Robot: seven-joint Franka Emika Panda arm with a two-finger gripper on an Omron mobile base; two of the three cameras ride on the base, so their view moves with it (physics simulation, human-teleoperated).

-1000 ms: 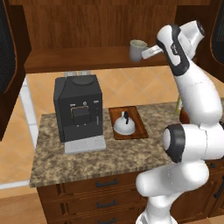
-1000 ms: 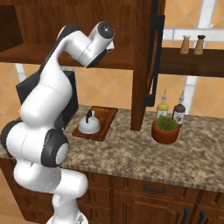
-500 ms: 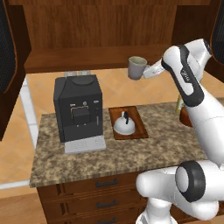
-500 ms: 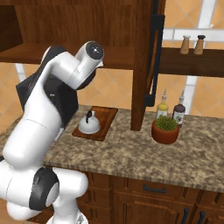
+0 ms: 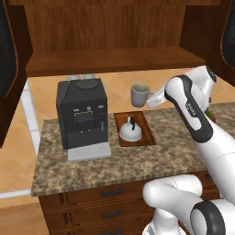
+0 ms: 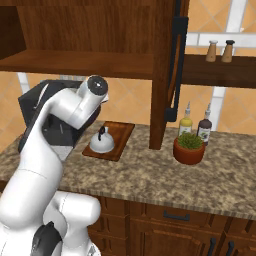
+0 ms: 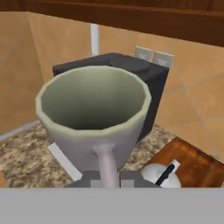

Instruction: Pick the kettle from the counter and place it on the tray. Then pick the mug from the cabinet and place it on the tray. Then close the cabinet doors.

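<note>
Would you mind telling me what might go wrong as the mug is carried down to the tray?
The tool holds the mug by its handle alone, so it may swing or slip. The kettle already fills the front of the tray, so lowering the mug could knock it or land it half off the rim.

Arm raised, hand closed on a mug by its handle.
White arm rises from the base, elbow bent high, forearm reaching leftward in the left base view. Hand point(image 5: 152, 97) level, its fingers pinched on the handle of the mug point(image 5: 139, 95), which it carries upright in the air, mouth upward.
</note>
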